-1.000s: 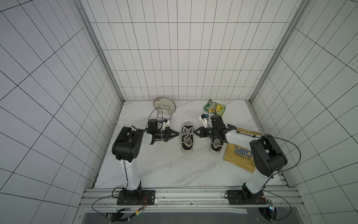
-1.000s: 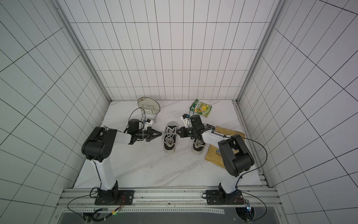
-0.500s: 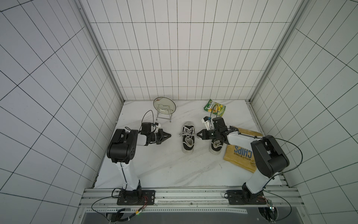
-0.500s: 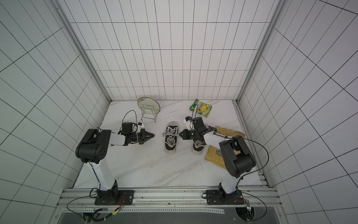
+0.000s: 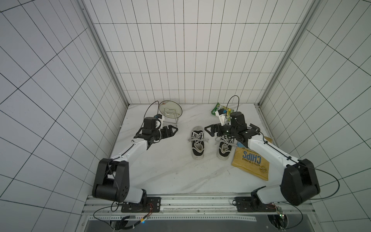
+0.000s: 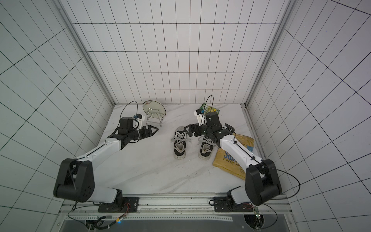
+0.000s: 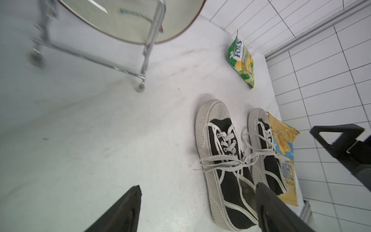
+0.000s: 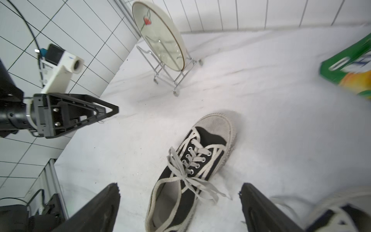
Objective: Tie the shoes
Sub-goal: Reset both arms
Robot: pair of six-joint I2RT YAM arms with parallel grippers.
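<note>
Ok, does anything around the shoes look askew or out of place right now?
The shoe by the right arm has slack laces sprawling over its sides, and it sits tight against the yellow chips bag. The other shoe shows a snug, centred bow with loops and ends lying out over its sides. Nothing looks spilled or damaged.

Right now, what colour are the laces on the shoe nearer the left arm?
White laces, on a black canvas shoe; clearest in the right wrist view.
</note>
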